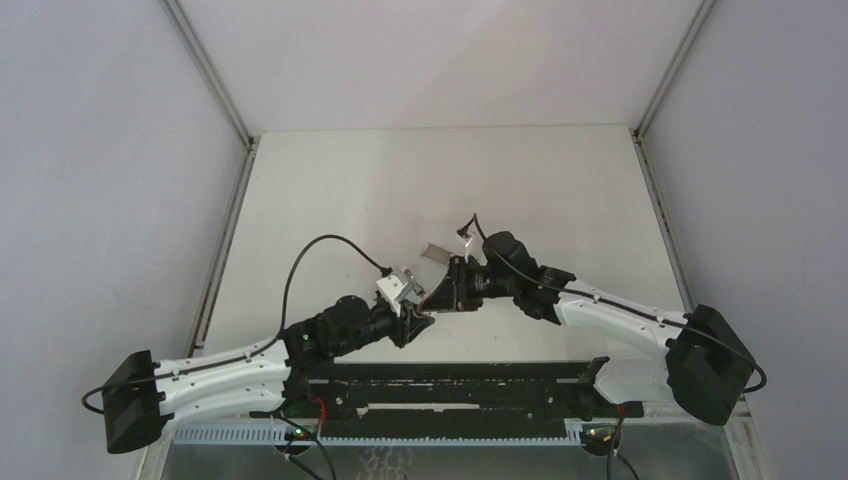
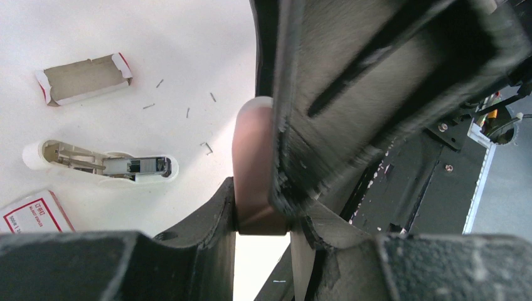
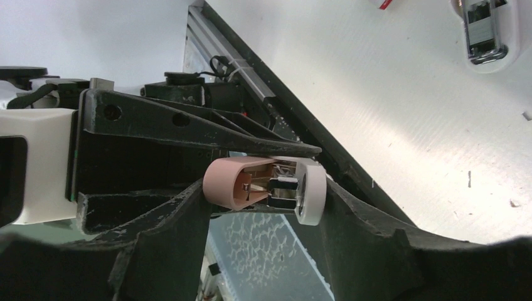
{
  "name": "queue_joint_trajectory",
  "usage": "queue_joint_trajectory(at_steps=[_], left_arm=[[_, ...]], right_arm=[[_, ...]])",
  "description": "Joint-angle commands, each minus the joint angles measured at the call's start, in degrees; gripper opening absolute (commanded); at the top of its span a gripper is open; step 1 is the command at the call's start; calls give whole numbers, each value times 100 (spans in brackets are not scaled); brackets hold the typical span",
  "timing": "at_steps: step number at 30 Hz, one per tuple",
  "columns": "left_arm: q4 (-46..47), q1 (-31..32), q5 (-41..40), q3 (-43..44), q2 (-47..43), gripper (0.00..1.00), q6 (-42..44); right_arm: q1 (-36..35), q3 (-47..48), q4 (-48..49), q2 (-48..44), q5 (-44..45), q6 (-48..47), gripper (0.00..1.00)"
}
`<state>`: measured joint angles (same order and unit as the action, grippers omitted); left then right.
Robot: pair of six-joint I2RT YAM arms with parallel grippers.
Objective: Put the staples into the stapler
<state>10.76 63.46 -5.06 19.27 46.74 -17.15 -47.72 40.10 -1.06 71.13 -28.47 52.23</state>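
- Seemingly a handover: left end effector (image 1: 419, 319) and right end effector (image 1: 438, 298) both clamped the pink stapler (image 3: 263, 190) over the desk (image 1: 560, 190).
- Next (I judged): expose its channel; loose staples (image 2: 207, 148) lay at ten o'clock.

Only the white box (image 2: 30, 214) with a red frame, lying on the surface in the left wrist view, carries red print; its letters are too blurred to read.

Obstacles — box (image 2: 83, 78), stapler base (image 2: 106, 166), loose staples (image 2: 207, 148)
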Motion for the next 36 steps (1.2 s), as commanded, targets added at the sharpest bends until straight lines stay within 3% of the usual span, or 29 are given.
queue_joint_trajectory(at_steps=[1,5,8,9,10,13,14,16,17,23,25,26,27,29,36], left_arm=[[225,-22,-136,264,-17,0,188],[294,-20,-57,233,-28,0,234],[338,-24,93,222,-9,0,330],[326,-23,131,233,5,0,357],[296,-20,155,241,14,0,385],[236,-22,203,251,9,0,445],[229,-26,207,248,6,0,461],[218,-19,199,244,-7,0,491],[209,-18,191,242,-15,0,504],[189,-23,295,249,-20,0,608],[149,-19,326,253,-16,0,733],[104,-20,342,265,-20,0,814],[59,-18,364,270,-42,0,906],[27,-17,434,251,-133,0,1052],[-69,-7,608,185,-392,0,1515]], right_arm=[[-94,122,114,-215,132,15,0],[-16,122,96,-227,-31,22,3],[94,121,200,-120,-332,76,60],[96,123,221,-121,-331,63,73],[97,121,229,-132,-349,48,78],[113,124,224,-152,-373,25,77],[114,122,202,-140,-377,9,68],[114,121,82,-131,-287,-6,2],[91,103,56,-150,-163,-38,0],[133,89,39,-147,-169,-55,3],[187,90,208,-90,-421,-10,39],[193,89,267,-113,-454,-7,51],[191,86,288,-177,-427,-48,62],[205,90,235,-393,-335,-161,73],[641,-27,-560,-1564,173,-742,75]])
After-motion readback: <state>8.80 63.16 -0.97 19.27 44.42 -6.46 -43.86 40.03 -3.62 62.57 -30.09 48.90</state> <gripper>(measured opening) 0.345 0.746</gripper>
